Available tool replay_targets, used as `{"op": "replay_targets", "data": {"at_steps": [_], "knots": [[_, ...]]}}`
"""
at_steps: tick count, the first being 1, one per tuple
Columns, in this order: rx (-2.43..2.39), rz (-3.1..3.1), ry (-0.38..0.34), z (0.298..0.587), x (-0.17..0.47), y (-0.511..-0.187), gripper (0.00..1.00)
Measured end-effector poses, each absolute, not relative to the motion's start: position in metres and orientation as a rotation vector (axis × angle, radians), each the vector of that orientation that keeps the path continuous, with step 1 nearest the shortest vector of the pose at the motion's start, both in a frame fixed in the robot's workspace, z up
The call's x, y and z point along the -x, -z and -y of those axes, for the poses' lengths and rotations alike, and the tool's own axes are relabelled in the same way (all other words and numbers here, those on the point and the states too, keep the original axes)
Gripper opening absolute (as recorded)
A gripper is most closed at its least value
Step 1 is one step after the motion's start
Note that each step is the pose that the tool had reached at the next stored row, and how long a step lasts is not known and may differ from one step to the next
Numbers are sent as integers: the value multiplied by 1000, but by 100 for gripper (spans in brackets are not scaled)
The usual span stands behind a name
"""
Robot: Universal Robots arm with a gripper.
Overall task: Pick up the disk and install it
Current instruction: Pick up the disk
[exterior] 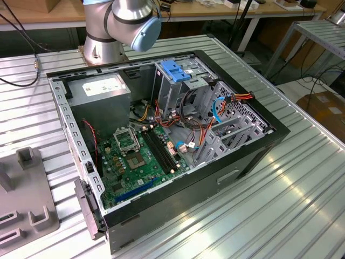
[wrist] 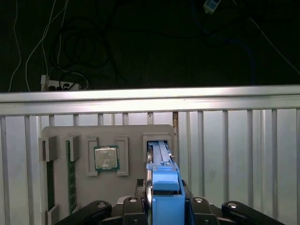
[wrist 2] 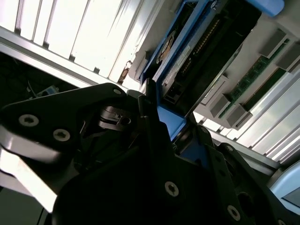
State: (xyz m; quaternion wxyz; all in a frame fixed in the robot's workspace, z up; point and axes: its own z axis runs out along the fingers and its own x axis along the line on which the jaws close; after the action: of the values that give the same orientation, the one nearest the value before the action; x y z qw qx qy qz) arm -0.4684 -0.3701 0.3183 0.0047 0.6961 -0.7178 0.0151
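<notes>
In the first wrist view the disk [wrist: 159, 152] stands on edge over a slot of a grey holder tray [wrist: 133, 136], its blue bracket [wrist: 166, 187] towards the camera. My gripper [wrist: 166, 204] sits around that bracket, one black finger on each side. In the second wrist view the disk [wrist 2: 197, 51] shows its black circuit board and blue frame close up, and my gripper [wrist 2: 173, 124] presses its fingers [wrist 2: 150, 110] against the blue plastic. I cannot tell whether the disk's far end still rests in the slot.
The tray also holds a processor chip [wrist: 106, 158] and memory sticks [wrist: 71, 173]. In the exterior view the open computer case [exterior: 161, 135] lies on the slatted metal table [exterior: 280, 205], with a blue-topped drive cage [exterior: 178, 70], a grey power supply [exterior: 102, 91] and the arm's base [exterior: 116, 27] behind.
</notes>
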Motion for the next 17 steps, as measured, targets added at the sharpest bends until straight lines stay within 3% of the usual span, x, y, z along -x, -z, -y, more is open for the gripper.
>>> {"op": "replay_targets", "data": {"at_steps": [17], "knots": [[-2182,2250,-44,370,468,-331,37]]}}
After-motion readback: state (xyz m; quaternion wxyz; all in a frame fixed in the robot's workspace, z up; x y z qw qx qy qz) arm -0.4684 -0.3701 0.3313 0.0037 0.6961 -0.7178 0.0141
